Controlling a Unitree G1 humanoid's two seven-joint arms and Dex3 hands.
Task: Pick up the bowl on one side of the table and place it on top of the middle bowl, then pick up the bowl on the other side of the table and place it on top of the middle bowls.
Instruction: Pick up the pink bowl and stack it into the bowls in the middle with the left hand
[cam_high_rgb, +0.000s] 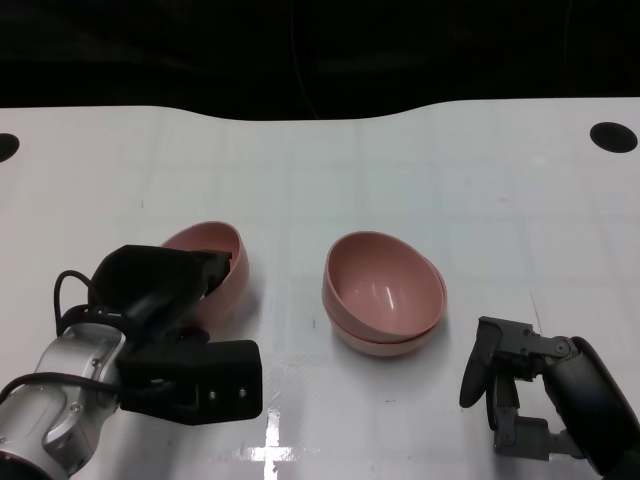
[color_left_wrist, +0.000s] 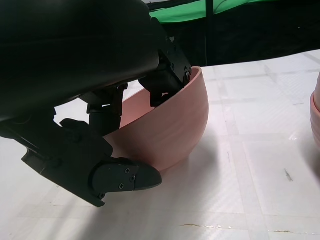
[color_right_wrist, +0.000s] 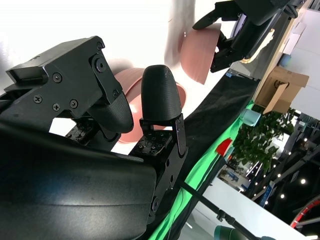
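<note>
left hand (cam_high_rgb: 175, 300) gripped tilted side bowl (cam_high_rgb: 222, 262) by its rim, left of table (cam_high_rgb: 500, 200) centre | stacked middle bowls (cam_high_rgb: 383, 292) lay to its right | right hand (cam_high_rgb: 530, 385) empty, fingers apart

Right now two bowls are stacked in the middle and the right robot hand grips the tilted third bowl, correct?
Not quite: the left robot hand grips the tilted bowl, as the head view shows. The right robot hand holds nothing. The middle stack is right.

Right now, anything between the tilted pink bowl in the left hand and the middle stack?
Nothing: head view shows bare white table between the tilted bowl, gripped by the left hand, and the stacked bowls.
</note>
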